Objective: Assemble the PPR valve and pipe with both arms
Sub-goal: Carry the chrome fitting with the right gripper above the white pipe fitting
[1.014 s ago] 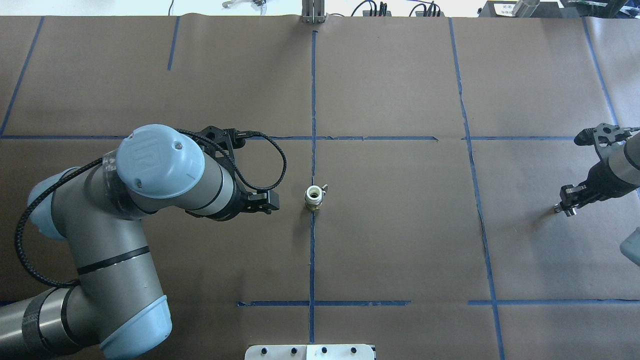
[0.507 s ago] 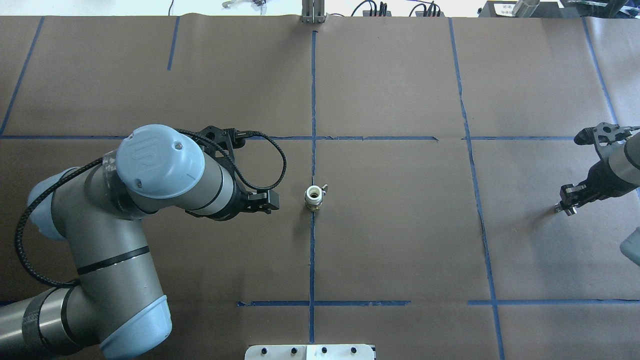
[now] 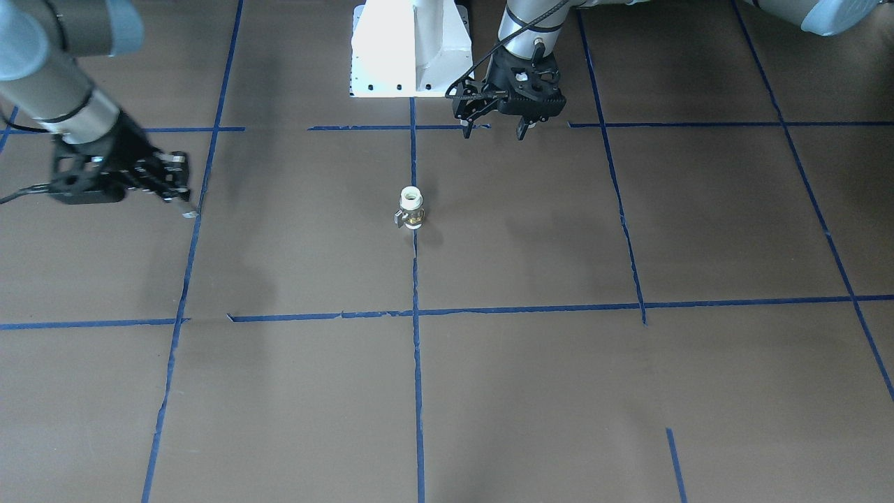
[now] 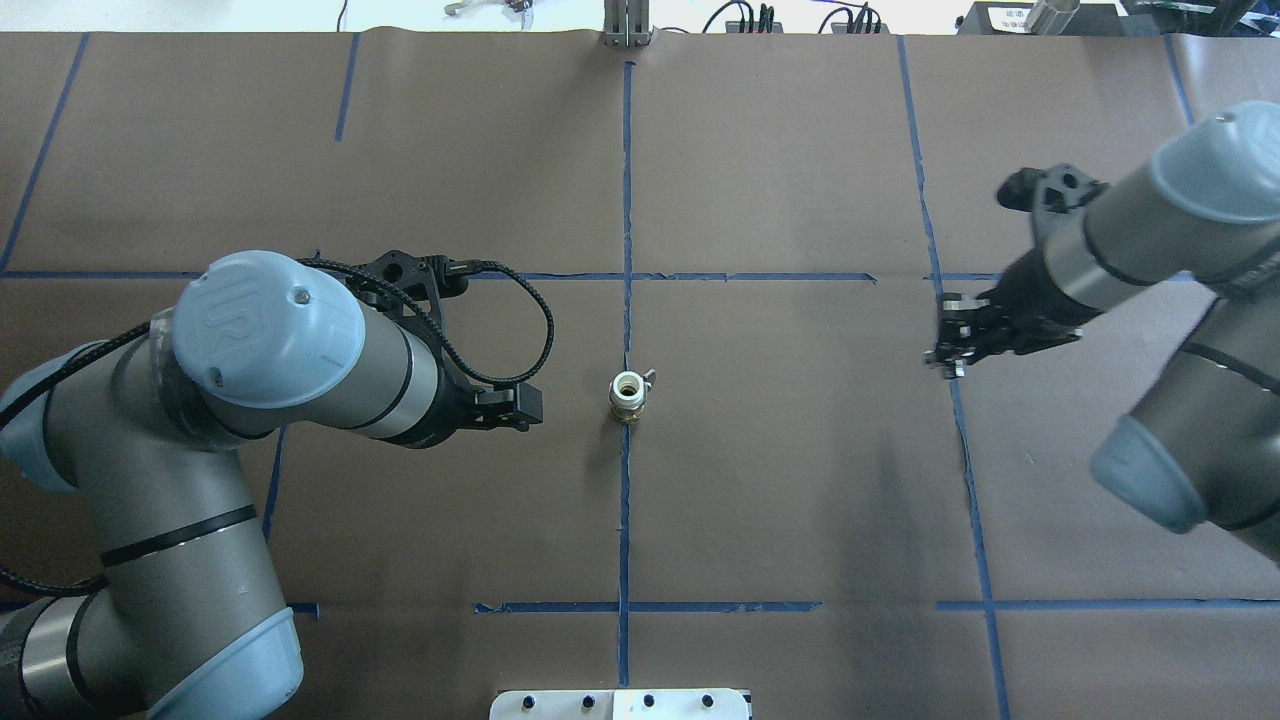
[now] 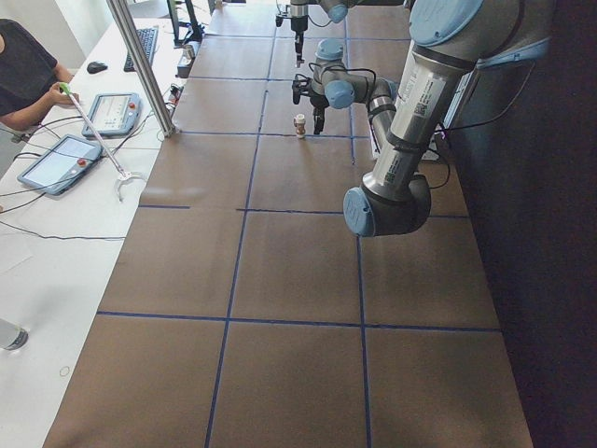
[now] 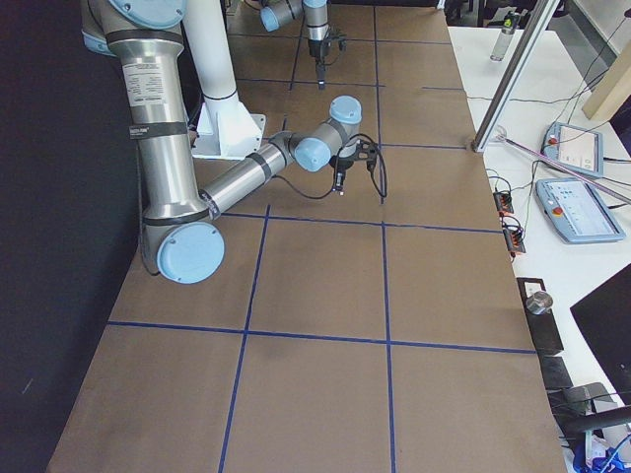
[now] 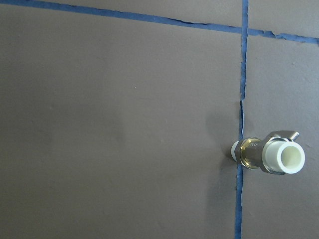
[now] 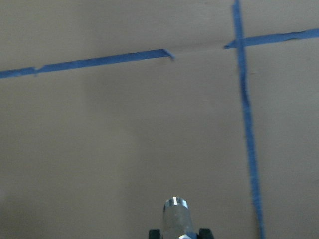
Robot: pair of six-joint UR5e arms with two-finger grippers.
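The PPR valve (image 4: 627,395) stands upright on the centre tape line, white with a brass band and a small grey lever; it also shows in the front view (image 3: 411,207) and at the right of the left wrist view (image 7: 269,157). My left gripper (image 4: 528,408) hovers a short way to the valve's left, open and empty, its fingers spread in the front view (image 3: 493,130). My right gripper (image 4: 947,352) is far to the valve's right, above the table, shut on the pipe (image 8: 177,219), a silver stub sticking out past its fingertips (image 3: 188,211).
Brown paper with blue tape lines (image 4: 626,500) covers the table. The white pedestal base (image 3: 412,49) sits at the robot's edge. A metal post (image 4: 627,25) stands at the far edge. A person (image 5: 23,70) and tablets (image 5: 56,163) are beyond the far edge.
The right arm has swung in from the table's right edge toward the centre, carrying the pipe. The left arm has drawn back slightly, away from the valve. The valve has not moved.
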